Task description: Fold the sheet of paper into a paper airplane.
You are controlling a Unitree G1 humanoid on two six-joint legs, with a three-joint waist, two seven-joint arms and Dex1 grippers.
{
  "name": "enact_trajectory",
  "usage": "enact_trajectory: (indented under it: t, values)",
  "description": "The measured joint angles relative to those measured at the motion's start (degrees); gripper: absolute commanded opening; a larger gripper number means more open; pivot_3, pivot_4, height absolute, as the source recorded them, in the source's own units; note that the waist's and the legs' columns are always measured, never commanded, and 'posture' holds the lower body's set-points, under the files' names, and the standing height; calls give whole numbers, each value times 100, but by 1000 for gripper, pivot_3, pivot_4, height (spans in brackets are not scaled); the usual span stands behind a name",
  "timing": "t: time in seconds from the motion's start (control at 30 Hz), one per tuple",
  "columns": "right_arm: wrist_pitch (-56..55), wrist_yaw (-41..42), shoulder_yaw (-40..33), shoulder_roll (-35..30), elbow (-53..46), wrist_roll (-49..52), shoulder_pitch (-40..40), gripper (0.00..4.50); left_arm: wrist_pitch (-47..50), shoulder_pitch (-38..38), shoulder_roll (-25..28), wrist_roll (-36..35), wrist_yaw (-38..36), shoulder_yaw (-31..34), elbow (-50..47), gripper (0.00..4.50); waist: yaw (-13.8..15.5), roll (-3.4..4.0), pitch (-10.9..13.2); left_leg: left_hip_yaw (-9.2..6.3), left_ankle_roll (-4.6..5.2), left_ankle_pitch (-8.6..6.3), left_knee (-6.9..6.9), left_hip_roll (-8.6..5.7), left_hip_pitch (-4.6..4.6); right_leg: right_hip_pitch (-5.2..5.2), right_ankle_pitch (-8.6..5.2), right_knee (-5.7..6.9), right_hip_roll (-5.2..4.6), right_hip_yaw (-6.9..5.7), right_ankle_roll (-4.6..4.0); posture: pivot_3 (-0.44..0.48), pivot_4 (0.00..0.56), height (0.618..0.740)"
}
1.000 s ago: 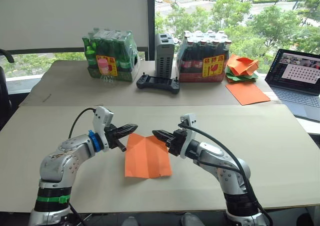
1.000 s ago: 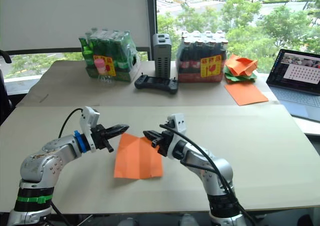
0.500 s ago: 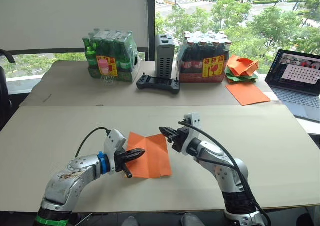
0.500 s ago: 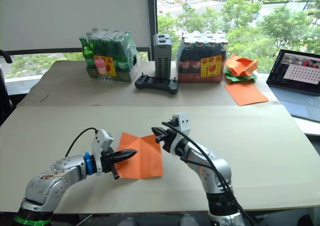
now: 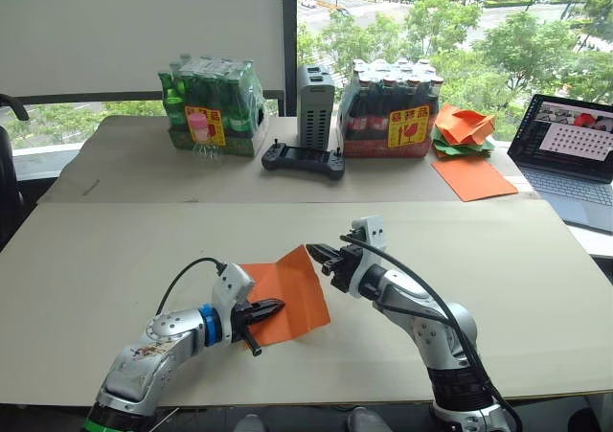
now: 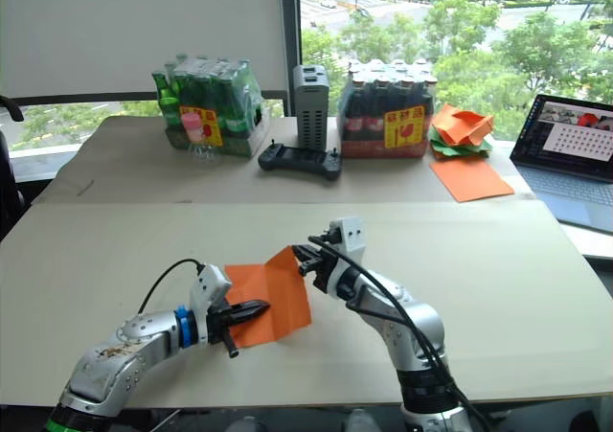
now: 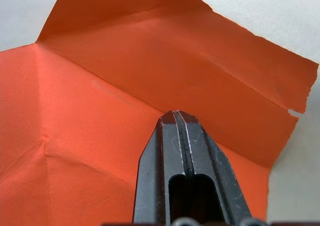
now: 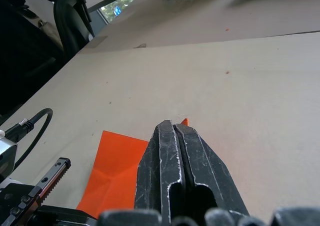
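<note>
The sheet of paper (image 5: 292,293) is orange with several crease lines and lies on the table's near middle. Its far right corner is lifted off the surface. My right gripper (image 5: 313,251) is shut beside that raised corner; in the right wrist view a sliver of orange shows at the gripper's tip (image 8: 172,123). My left gripper (image 5: 276,306) is shut, and its tip rests on the near left part of the sheet. In the left wrist view the closed fingers (image 7: 176,136) lie over the creased paper (image 7: 100,85).
Along the far side of the table stand a green bottle pack (image 5: 213,106), a grey device (image 5: 315,103), a black controller (image 5: 303,159) and a brown bottle pack (image 5: 391,109). At the far right are a heap of paper shapes (image 5: 463,128), a smooth orange sheet (image 5: 473,177) and a laptop (image 5: 573,154).
My left gripper has come down from the sheet's far left corner onto its near left part. The right gripper has stayed nearly still by the far right corner.
</note>
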Motion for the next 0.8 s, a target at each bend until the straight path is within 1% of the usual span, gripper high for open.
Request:
enact_trajectory:
  t: [0.13,0.17,0.37,0.5,0.53,0.7,0.8]
  values:
    - [0,29,20,-47,0,-42,-1,0,-6,-26,-1,1,-23,-5,41,8,-1,0,0,0,0,0,0,0,6,6,0,0,0,0,0,0,150,740]
    - [-1,44,29,-63,-1,-51,-1,634,-6,-30,-1,2,-29,-5,47,0,-1,0,0,0,0,0,0,0,7,7,0,0,0,0,0,0,150,740]
    - [1,131,143,-89,-44,-71,-95,2663,-6,-67,0,6,-56,-8,91,0,-5,0,0,0,0,0,0,0,11,10,0,0,0,0,0,0,150,740]
    - [2,138,355,-155,-39,-273,-338,4025,-5,-70,0,5,-55,-12,94,0,-4,0,0,0,0,0,0,0,12,11,0,0,0,0,0,0,150,740]
    - [2,141,433,-181,-16,-352,-407,4430,-5,-70,0,5,-55,-11,94,0,-5,0,0,0,0,0,0,0,12,11,0,0,0,0,0,0,150,740]
    - [17,174,695,-266,151,-628,-660,4470,4,-72,-8,-5,-36,-6,92,0,-6,0,0,0,0,0,0,0,12,11,0,0,0,-1,0,0,150,740]
    - [53,107,706,-274,382,-798,-872,4470,37,-71,-64,-35,39,25,81,0,-5,0,0,0,0,0,1,0,12,11,0,1,0,-1,0,0,150,740]
